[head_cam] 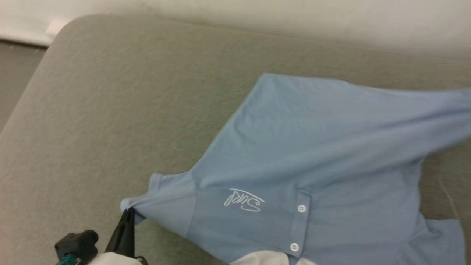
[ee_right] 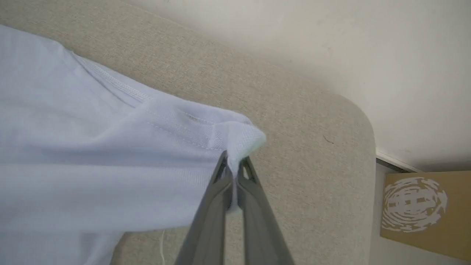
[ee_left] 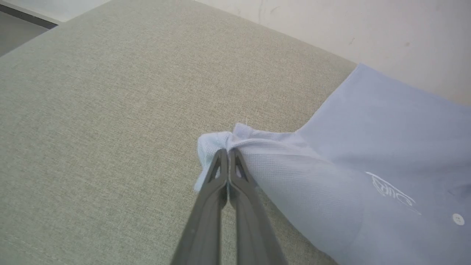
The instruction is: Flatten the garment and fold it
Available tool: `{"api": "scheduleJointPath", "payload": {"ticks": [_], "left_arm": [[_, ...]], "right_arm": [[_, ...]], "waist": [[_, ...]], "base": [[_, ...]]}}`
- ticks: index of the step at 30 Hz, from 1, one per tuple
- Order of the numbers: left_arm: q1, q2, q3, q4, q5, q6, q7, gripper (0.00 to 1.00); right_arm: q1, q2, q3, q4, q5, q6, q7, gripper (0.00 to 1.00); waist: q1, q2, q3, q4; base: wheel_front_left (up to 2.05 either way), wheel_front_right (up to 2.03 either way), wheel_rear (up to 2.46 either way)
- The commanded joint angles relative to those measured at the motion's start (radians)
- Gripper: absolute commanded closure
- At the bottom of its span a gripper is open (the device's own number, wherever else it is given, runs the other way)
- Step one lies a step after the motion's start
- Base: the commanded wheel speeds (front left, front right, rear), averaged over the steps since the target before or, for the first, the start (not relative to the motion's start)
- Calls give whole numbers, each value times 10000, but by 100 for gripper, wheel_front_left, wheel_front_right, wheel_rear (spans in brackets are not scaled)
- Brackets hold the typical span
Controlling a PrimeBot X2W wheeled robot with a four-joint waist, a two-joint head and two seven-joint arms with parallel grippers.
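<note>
The shirt is spread front-up on the padded bench, with the collar nearest the robot, and is drawn taut between the two arms. The left gripper is pressed together on the cuff of one sleeve, where the cloth is bunched at the tips. The right gripper is pinched on a stitched edge at the opposite side; whether that is cuff or hem cannot be told. The knit is judged light, soft and limp, with some stretch. Sagging and creasing are to be expected wherever it is unsupported, and slipping from a shallow pinch. Seamed, doubled edges such as cuffs, hem corners and shoulders are judged the firmest places to be held.
</note>
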Motion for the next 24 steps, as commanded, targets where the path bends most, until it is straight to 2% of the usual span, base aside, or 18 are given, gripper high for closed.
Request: {"api": "scheduleJointPath", "payload": {"ticks": [1, 4, 6, 9, 12, 15, 17, 18, 19, 21, 24], "left_arm": [[151, 96, 98, -118, 55, 135, 65, 100], [517, 290, 284, -363, 47, 397, 242, 100], [693, 367, 371, -469, 6, 517, 352, 100], [924, 483, 482, -556, -43, 656, 495, 100], [1058, 577, 564, -586, -94, 737, 614, 100], [1138, 651, 616, -569, -133, 780, 703, 100], [1186, 665, 635, -549, -172, 804, 747, 100], [1208, 666, 629, -542, -184, 816, 770, 100], [1219, 663, 618, -540, -196, 822, 792, 100], [1225, 679, 576, -543, -199, 823, 852, 100], [1177, 696, 527, -582, -183, 840, 921, 100]], "right_arm": [[727, -117, -365, -400, 90, -11, 165, 100], [2856, 60, -1853, -1929, 106, -11, 688, 100], [4377, 565, -3019, -2787, -16, -11, 1005, 100], [6554, 1823, -4542, -4049, -187, -11, 1437, 100], [8321, 3458, -5550, -5029, -218, -11, 1705, 100], [9559, 4937, -6005, -5486, -189, -11, 1925, 100], [10015, 5547, -5963, -5457, -87, -11, 1954, 100], [10138, 5690, -5903, -5393, -3, -11, 1888, 78], [10176, 5772, -5832, -5342, 105, -11, 1719, 0], [10009, 5867, -5816, -5311, 415, -11, 1119, 0], [9399, 5719, -5887, -5251, 214, -11, -440, 0]], "waist": [[2, 0, -1262, -1487], [2, 0, -1390, -1921], [2, 0, -1452, -2098], [2, 0, -1482, -2328], [2, 0, -1488, -2462], [2, 0, -1513, -2553], [2, 0, -1542, -2647], [2, 0, -1559, -2687], [2, 0, -1574, -2722], [2, 0, -1598, -2782], [2, 0, -1596, -2819]], "base": [[0, 0, 0], [0, 0, 0], [0, 0, 0], [0, 0, 0], [0, 0, 0], [0, 0, 0], [0, 0, 0], [0, 0, 0], [0, 0, 0], [0, 0, 0], [0, 0, 0]]}}
